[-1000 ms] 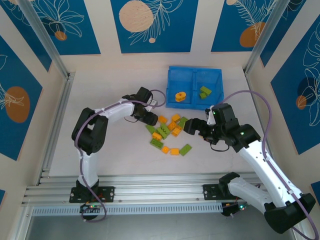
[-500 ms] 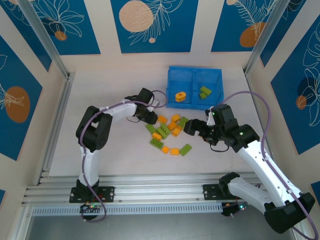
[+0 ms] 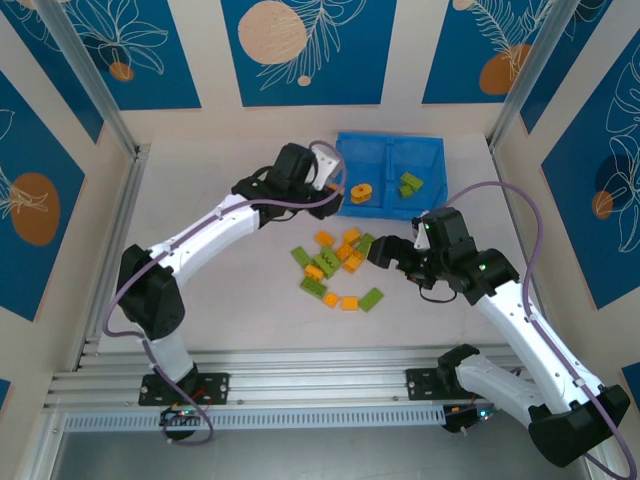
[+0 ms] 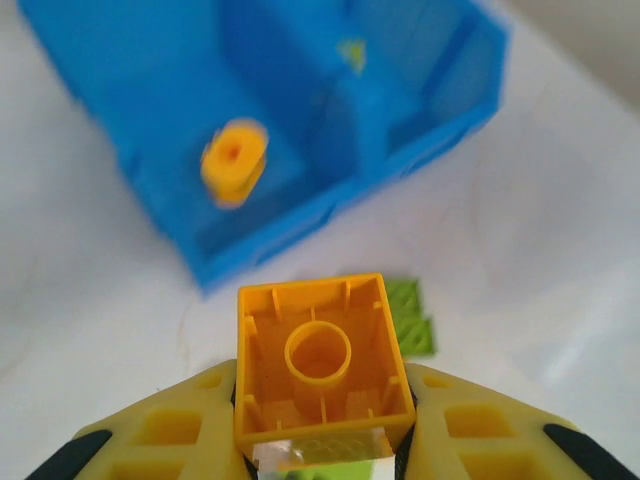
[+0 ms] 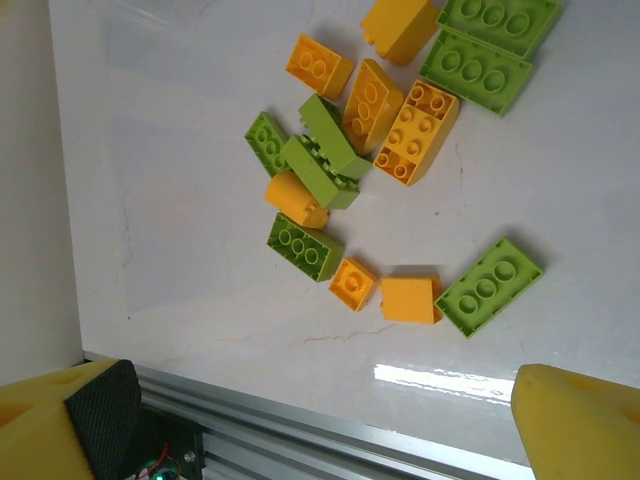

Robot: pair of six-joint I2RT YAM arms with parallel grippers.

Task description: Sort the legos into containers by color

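Starting with the top external view: the blue tray [image 3: 390, 141] stands at the far side of the surface [image 3: 230, 300]. Its left compartment holds one orange ring brick [image 3: 360, 192]; its right holds green bricks [image 3: 410, 183]. The loose legos [image 3: 335, 265], orange and green mixed, lie in a cluster between the two arms. The left fingers [image 3: 333, 197] hang at the tray's near left corner. The right fingers [image 3: 385, 250] sit just beside the cluster's right edge.

Left wrist view: the left fingers [image 4: 200, 420] are clamped on an orange brick [image 4: 318, 350], hollow underside toward the camera, gripped by its two side walls. The blue tray [image 4: 255, 245] lies ahead, with the ring brick [image 4: 233, 162] in the nearer compartment. One green brick [image 4: 412, 320] rests on the surface just short of the tray wall.

Right wrist view: the right fingers [image 5: 60, 420] stand wide apart, holding nothing, above the loose legos [image 5: 370, 150]. An aluminium rail [image 5: 300, 435] runs along the near edge.

Hazards, as judged:
- Release too soon: the brick looks short of the tray wall and would fall back onto the surface.
- Overshoot: past the divider, orange lands among green.
- Low approach: the fingers could catch the tray's rim and shove it.
- A drop from height: the brick may bounce out.
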